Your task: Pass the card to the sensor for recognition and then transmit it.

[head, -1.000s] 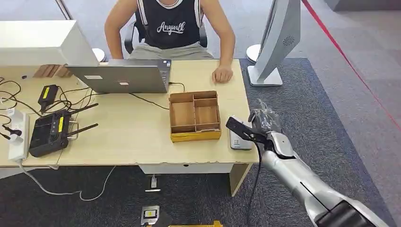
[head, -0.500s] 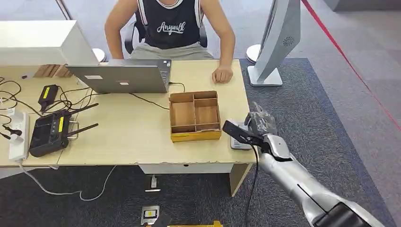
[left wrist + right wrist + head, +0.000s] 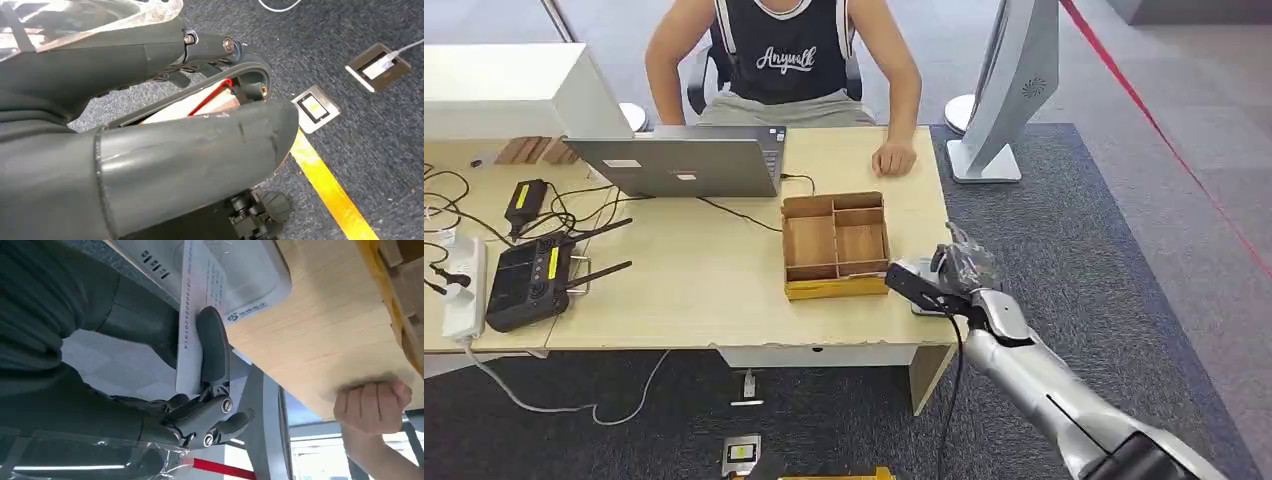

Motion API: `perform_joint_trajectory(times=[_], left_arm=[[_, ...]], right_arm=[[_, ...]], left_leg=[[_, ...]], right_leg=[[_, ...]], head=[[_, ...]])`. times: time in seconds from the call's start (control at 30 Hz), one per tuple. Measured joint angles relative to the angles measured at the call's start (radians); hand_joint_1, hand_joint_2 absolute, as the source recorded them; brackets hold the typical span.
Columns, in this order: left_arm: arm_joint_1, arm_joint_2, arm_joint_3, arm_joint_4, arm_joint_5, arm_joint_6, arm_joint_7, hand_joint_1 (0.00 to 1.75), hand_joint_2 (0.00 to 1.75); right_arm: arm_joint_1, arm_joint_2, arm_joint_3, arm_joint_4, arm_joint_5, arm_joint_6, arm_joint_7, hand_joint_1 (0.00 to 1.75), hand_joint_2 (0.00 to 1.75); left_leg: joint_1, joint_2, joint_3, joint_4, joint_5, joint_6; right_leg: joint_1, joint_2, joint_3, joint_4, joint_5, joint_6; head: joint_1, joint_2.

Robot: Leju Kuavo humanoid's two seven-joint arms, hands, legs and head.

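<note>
My right hand (image 3: 967, 272) pinches the card (image 3: 914, 286) between thumb and a finger and holds it upright just above the grey-white sensor (image 3: 921, 304) at the table's right front corner. In the right wrist view the card (image 3: 191, 300) is white with a printed number along its edge. A dark finger (image 3: 212, 347) presses on it, and the sensor (image 3: 240, 270) lies right behind it. My left hand (image 3: 165, 150) hangs over the carpet, thumb and fingers a little apart, gripping nothing.
A partitioned cardboard box (image 3: 835, 246) stands left of the sensor. A seated person rests a fist (image 3: 894, 158) on the table's far edge. A laptop (image 3: 679, 165), router (image 3: 529, 282) and cables lie to the left. A grey stand (image 3: 1009, 90) rises beyond the table's right end.
My right hand has carried the card left and a little nearer, from beside the table's edge to over the sensor. The person and table objects have not moved.
</note>
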State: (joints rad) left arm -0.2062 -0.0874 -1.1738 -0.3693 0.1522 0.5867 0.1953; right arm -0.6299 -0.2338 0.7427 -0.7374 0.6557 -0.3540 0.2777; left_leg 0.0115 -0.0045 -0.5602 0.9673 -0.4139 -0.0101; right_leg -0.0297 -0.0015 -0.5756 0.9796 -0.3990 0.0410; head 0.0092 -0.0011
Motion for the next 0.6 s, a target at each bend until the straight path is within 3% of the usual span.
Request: perform_joint_trajectory(times=[0.6], left_arm=[[0.002,0.000,0.001,0.000,0.001,0.000,0.000,0.00,0.00]], right_arm=[[0.015,0.022,0.005,-0.001,-0.013,0.016,-0.003,1.75,1.75]], left_leg=[[0.000,0.000,0.001,0.000,0.000,0.000]], right_leg=[[0.000,0.000,0.001,0.000,0.000,0.000]], head=[[0.000,0.000]])
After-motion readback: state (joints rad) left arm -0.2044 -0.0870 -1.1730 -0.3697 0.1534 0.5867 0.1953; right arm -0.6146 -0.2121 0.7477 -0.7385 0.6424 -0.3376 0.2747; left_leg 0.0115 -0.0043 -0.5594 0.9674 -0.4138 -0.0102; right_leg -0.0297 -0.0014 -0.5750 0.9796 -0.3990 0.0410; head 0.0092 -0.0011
